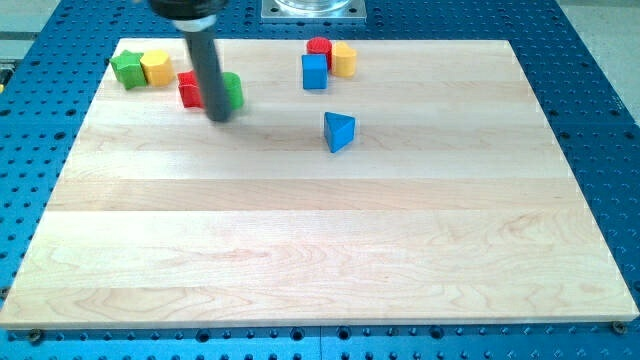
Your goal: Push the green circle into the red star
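Basically, green circle and red star sit side by side at the desk's (300, 250) top left.
Green circle (232, 90) lies just right of red star (189, 89); my tip (220, 117) is just below between them, rod covering the seam. No pincer fitted, nothing gripped.

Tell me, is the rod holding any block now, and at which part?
Nothing is held. My tip only pushes; it stands in front of the green circle and the red star, which sit together.
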